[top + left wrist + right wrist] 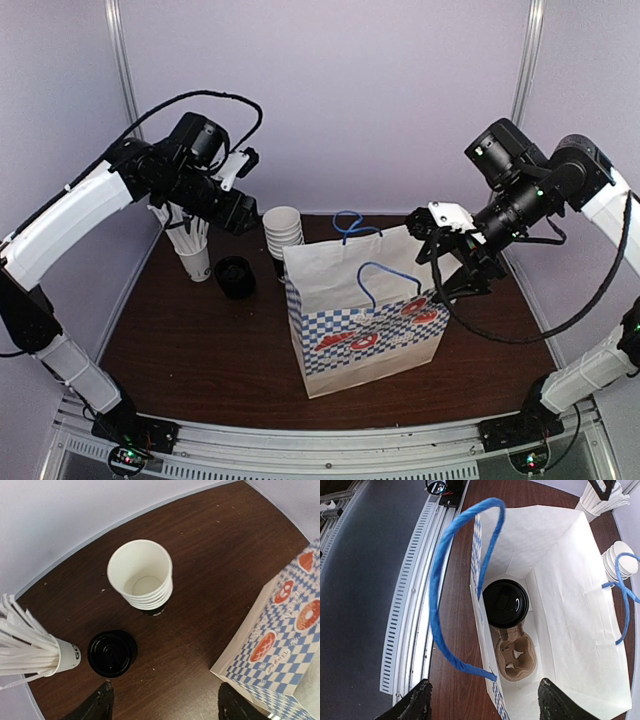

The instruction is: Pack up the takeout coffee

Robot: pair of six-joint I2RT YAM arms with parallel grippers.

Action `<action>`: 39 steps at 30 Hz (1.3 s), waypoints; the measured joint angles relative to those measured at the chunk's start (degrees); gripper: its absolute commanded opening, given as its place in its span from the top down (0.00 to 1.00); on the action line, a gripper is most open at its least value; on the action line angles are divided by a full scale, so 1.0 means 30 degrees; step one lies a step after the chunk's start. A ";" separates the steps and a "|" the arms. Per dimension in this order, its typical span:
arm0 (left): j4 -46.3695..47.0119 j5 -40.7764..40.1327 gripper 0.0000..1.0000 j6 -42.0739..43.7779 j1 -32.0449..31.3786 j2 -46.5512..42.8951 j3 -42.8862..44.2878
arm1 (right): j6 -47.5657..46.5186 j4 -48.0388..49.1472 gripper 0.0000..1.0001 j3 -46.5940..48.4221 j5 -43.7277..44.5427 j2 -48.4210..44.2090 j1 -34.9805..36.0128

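The takeout coffee (505, 603), seen from above as a black dome lid, stands inside the white paper bag (560, 580) in one pocket of a brown cardboard carrier (516, 655). My right gripper (485, 709) hangs open above the bag's mouth, with nothing between its fingers. In the top view the blue-checked bag (360, 330) stands upright mid-table with the right gripper (447, 268) over its right side. My left gripper (167, 711) is open and empty, high over the table's far left (245, 215).
A stack of lidless white cups (142, 575) stands behind the bag. To its left sit a black round lid (112, 653), with whatever is under it hidden, and a white cup of white sticks (30, 650). The bag's blue handles (440, 580) stick up.
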 measured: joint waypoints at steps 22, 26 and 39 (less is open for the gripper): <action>0.2004 -0.0437 0.62 -0.3111 0.7978 0.3104 -0.0743 | 0.1909 0.2222 0.30 -0.1756 -0.5450 -0.2703 -0.8706; 0.2215 -0.0852 0.65 -0.3118 0.7978 0.4051 0.0102 | 0.2018 0.2317 0.31 -0.2025 -0.5537 -0.3031 -0.8961; 0.2827 -0.1639 0.93 -0.3002 0.7978 0.6309 0.1719 | 0.2055 0.2718 0.32 -0.2346 -0.5843 -0.3162 -0.9049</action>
